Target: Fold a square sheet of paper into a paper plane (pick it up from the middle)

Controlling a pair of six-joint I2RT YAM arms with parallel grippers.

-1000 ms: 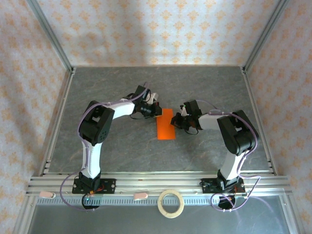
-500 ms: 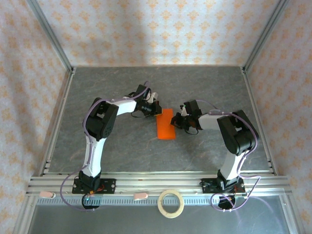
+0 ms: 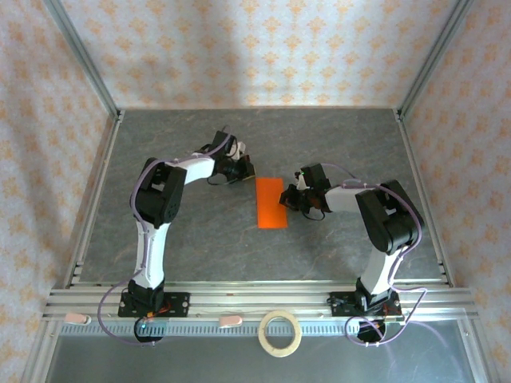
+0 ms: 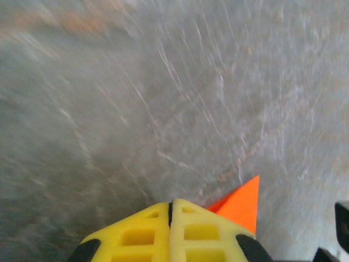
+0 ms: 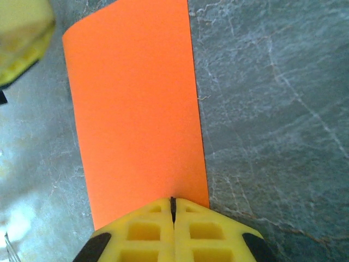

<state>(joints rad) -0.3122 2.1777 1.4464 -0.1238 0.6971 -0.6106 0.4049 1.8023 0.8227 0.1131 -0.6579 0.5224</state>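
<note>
Grey table (image 5: pixel 272 109): orange paper (image 5: pixel 136 109) touches right gripper (image 5: pixel 173 203) tips.

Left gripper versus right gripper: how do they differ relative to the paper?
The left gripper sits by the orange paper's far-left corner; the right gripper meets its right edge midway. The left looks just off the sheet, the right's tips overlap it. Both are shut.
</note>
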